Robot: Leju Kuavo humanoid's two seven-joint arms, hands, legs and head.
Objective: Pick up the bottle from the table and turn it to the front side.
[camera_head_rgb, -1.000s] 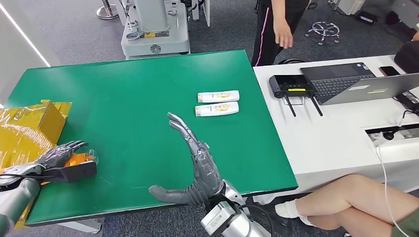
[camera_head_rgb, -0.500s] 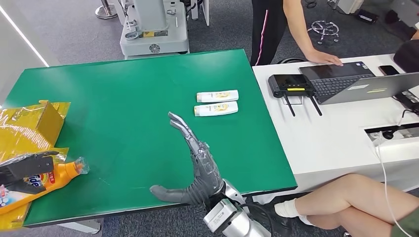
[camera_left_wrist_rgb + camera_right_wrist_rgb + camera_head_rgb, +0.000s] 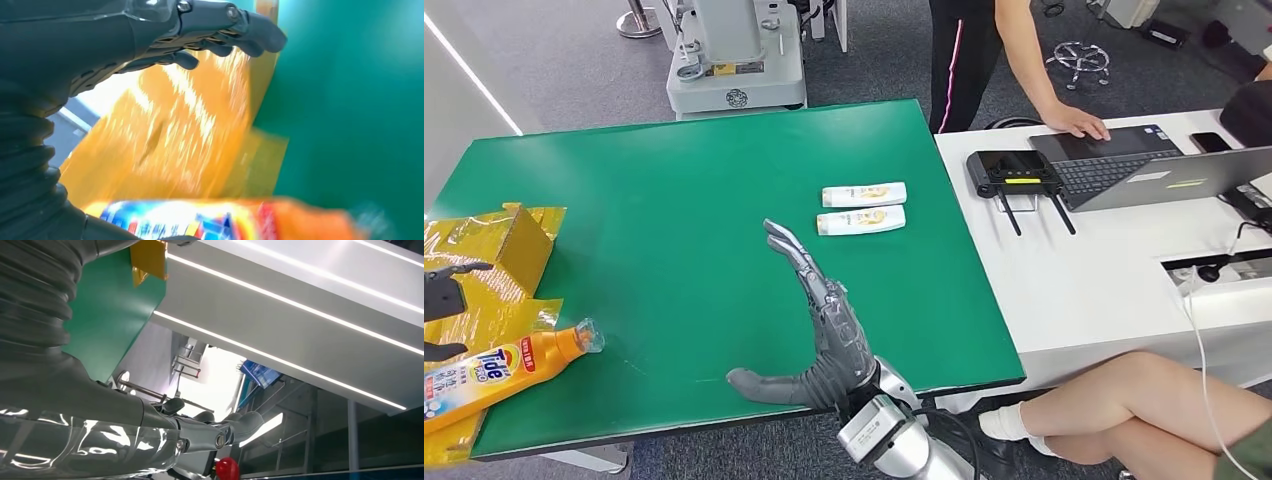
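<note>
An orange Tide bottle (image 3: 499, 365) lies on its side at the front left corner of the green table (image 3: 684, 190), label up and clear cap pointing right. My left hand (image 3: 438, 300) hovers at the picture's left edge, fingers apart, just off the bottle and holding nothing. In the left wrist view the fingers (image 3: 220, 30) spread over yellow wrapping, with the blurred bottle (image 3: 225, 220) beyond the palm. My right hand (image 3: 824, 320) is held flat and open above the table's front middle, empty.
Two white bottles (image 3: 864, 194) (image 3: 861, 220) lie side by side right of centre. A yellow foil-wrapped box (image 3: 494, 250) sits at the left edge. A white desk (image 3: 1104, 270) with a laptop adjoins on the right; one person leans on it, another sits nearby.
My left hand has let go of the orange bottle and drawn back to the left. The bottle now lies on the table with its label up. My right hand has barely moved.
</note>
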